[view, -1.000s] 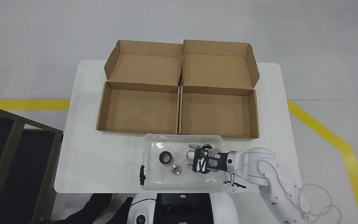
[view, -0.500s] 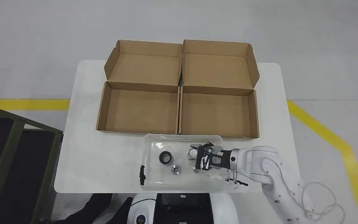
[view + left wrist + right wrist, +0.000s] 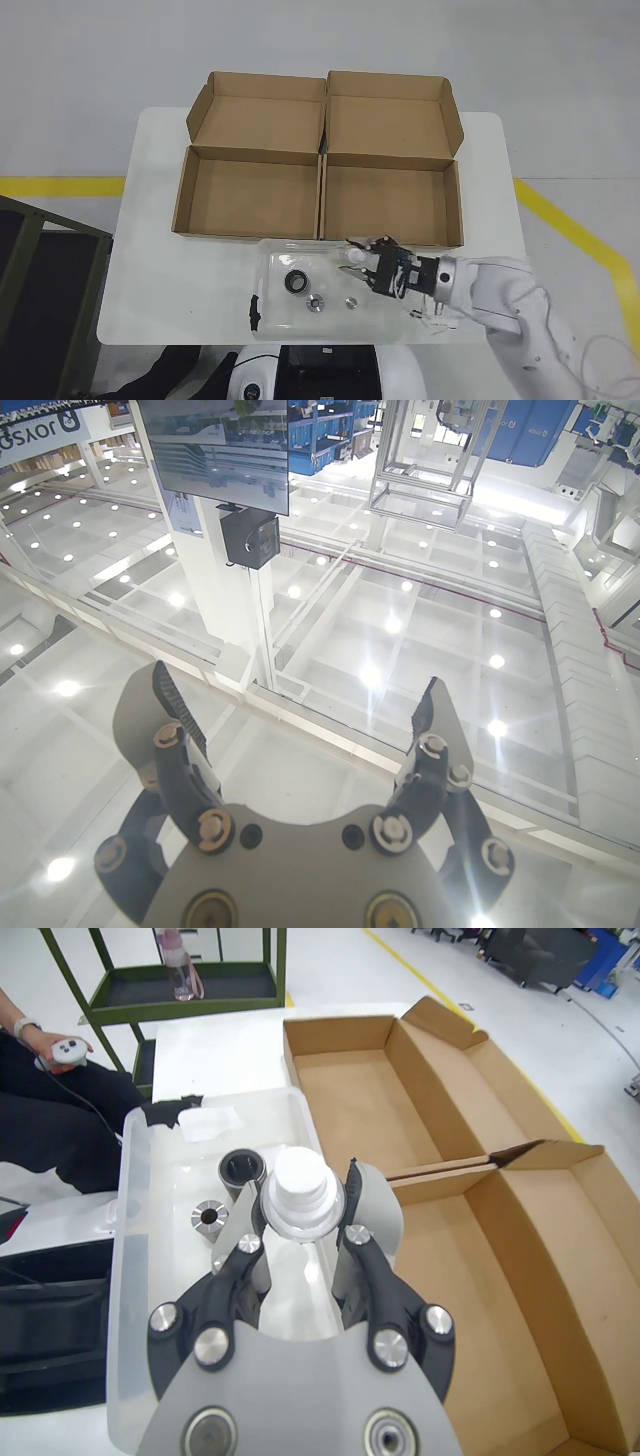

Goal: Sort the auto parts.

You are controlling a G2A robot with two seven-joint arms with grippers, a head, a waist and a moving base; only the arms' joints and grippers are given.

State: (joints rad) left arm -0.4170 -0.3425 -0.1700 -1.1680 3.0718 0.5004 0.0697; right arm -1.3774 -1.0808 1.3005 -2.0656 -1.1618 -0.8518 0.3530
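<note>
Right tool closed on a white stepped part, shown just after the lift. One second earlier this tool sat low inside the clear tray, over the parts in the tray's right half. It has since risen and drawn toward the tray's far right corner, taking the white part with it. The part now hangs above the tray near its far rim, clamped at its widest step between the two jaws, narrow end pointing up.

Left in the tray are a black sleeve, a silver bushing just beside it, and a small silver disc — uncovered where the tool had been. The sleeve and bushing lie where they lay before.

Two open cardboard boxes stand side by side on the white tabletop just beyond the tray's far edge: the left box and the right box.

Left tool points up at the ceiling, away from the tray, jaws spread and holding nothing.

Reading: the pick is complete and the carry has begun. The heading suggests the right box — the one nearer the tray's far right corner — as the likely drop, with three parts yet to sort.
</note>
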